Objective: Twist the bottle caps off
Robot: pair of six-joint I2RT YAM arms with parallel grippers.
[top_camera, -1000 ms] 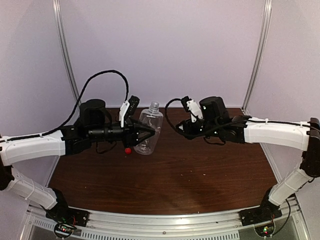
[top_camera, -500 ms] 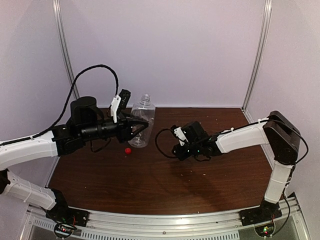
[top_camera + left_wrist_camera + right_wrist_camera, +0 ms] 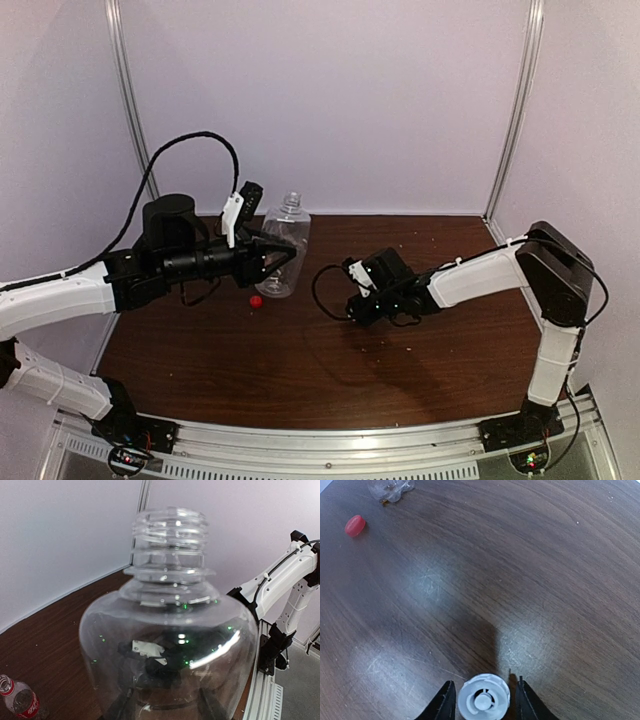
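My left gripper (image 3: pixel 272 257) clamps the wide bottle (image 3: pixel 170 555), its neck bare, before pale lilac walls (image 3: pixel 400 100). My right gripper (image 3: pixel 484 684) releases the white cap (image 3: pixel 483 701) low over the scuffed dark wood table (image 3: pixel 545 555); the red cap (image 3: pixel 354 525) lies well apart.

We get soft, even light from overhead, a bit dim and purplish on the back wall (image 3: pixel 400 100). The dark table (image 3: pixel 425 580) shows pale glare patches in the right wrist view, plus a shadow just ahead of the white cap (image 3: pixel 483 700). Green and white glints speckle the big bottle (image 3: pixel 170 645). The overhead shot looks slightly soft, its frame posts (image 3: pixel 128 100) bowing at the edges.
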